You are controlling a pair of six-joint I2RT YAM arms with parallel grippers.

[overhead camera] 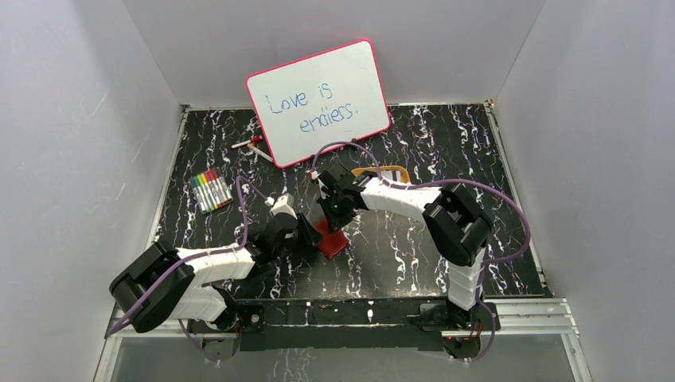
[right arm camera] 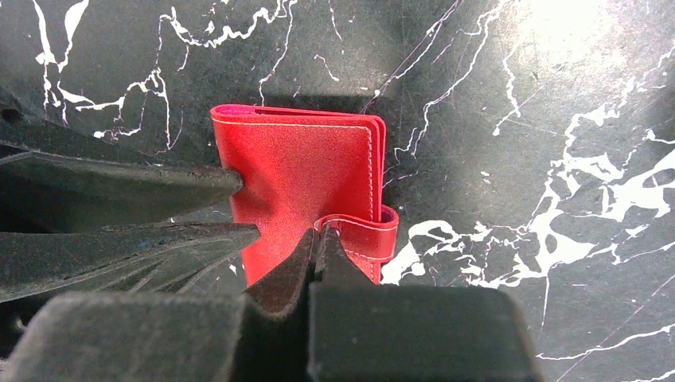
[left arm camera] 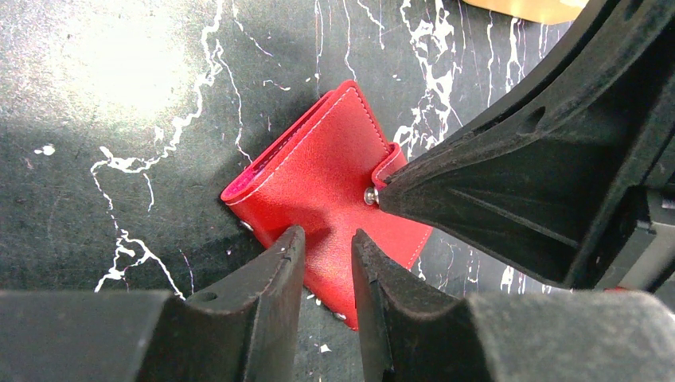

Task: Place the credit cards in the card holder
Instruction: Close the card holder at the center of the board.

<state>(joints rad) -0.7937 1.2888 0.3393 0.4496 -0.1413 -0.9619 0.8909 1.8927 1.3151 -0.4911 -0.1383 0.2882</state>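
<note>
The closed red card holder (left arm camera: 318, 171) lies flat on the black marbled table (overhead camera: 414, 247). The left claw (left arm camera: 328, 243) stands parted, released, its tips on the holder's edge; the right claw (right arm camera: 322, 232) is clenched, tips against the snap tab (right arm camera: 374, 231).

Lab booth: white walls (overhead camera: 72, 119), marbled table (overhead camera: 414, 255)

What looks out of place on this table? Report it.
The card holder lies closed and askew, the right hand pinched shut on its snap tab, the left hand open over its edge. A loose marker lies by the whiteboard, apart from the marker set.
</note>
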